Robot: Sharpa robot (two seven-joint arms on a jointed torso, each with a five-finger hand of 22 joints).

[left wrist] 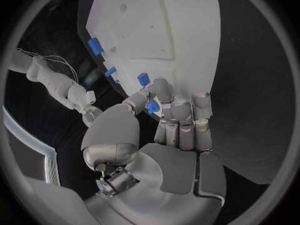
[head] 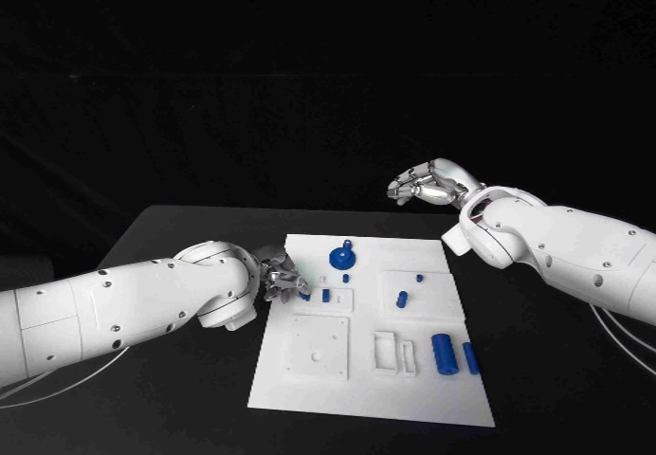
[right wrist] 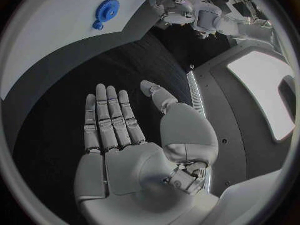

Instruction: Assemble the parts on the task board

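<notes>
- Left hand (head: 283, 281) at the white board's (head: 410, 398) left edge, pinching a small blue peg (left wrist: 152, 106); its slots lie just right of it.
- Right hand (head: 432, 183) part open, holding nothing, beyond the board's far edge over the desk (head: 178, 227).

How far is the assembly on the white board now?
Early, it seems. Possibly done: the blue gear sits on the task board. In hand: the left hand pinches a small blue part at the board's edge. Left: the blue cylinders lie loose; the right hand is part open off the board.
</notes>
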